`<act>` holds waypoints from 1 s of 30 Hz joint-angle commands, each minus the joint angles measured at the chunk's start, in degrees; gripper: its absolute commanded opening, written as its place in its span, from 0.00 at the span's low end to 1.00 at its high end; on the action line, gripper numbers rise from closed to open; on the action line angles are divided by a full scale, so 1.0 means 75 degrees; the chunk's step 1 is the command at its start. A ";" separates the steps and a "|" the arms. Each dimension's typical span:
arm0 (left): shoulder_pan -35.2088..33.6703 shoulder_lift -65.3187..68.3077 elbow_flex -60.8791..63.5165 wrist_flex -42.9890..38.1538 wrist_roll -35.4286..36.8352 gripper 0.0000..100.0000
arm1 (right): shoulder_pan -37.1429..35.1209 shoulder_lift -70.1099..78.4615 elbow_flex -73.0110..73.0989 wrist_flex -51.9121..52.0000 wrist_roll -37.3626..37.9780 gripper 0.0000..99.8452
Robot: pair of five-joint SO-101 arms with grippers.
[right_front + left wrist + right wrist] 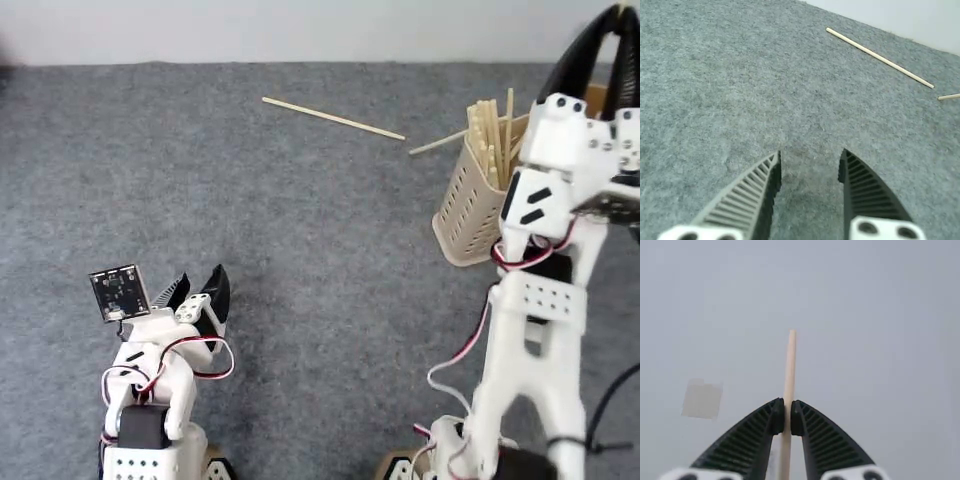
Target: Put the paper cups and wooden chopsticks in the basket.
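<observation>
The right gripper (785, 421) is clamped on a slim, pale wooden chopstick (790, 365), raised near the beige perforated plastic basket (465, 215) at the grey worktop's (320, 300) right edge. The left gripper (810, 155) rests with its jaws apart near the front-left corner. The chopstick is probably light, stiff and smooth, so grip it mid-shaft.

A table (330, 250) covered in grey, felt-like fabric runs back to a pale wall. One wooden chopstick (333, 119) lies flat near the far edge, slanting across the fabric. A second chopstick (437, 144) lies just past its end, reaching to a beige slotted basket (470, 210) that stands on the fabric toward the table's right side.
</observation>
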 commanded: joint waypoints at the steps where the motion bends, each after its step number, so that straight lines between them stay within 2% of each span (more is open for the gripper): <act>1: -0.0012 -0.0105 -0.0041 0.0023 -0.0094 0.19 | -0.0088 0.0627 -0.0012 -0.1412 -0.0035 0.01; 12: -0.0012 -0.0105 -0.0041 0.0023 -0.0094 0.19 | -0.0076 0.2608 -0.0012 -0.3546 0.0047 0.01; 20: -0.0012 -0.0105 -0.0041 0.0023 -0.0094 0.19 | -0.0404 0.2596 0.1512 -0.4636 0.1313 0.01; 24: -0.0012 -0.0105 -0.0041 0.0023 -0.0094 0.19 | -0.0522 0.1764 0.2145 -0.4308 0.1407 0.01; 28: -0.0012 -0.0105 -0.0041 0.0023 -0.0094 0.19 | -0.0533 0.0850 0.2180 -0.2995 0.1407 0.01; 30: -0.0012 -0.0105 -0.0041 0.0023 -0.0094 0.19 | -0.0568 0.0358 0.2192 -0.2280 0.1395 0.05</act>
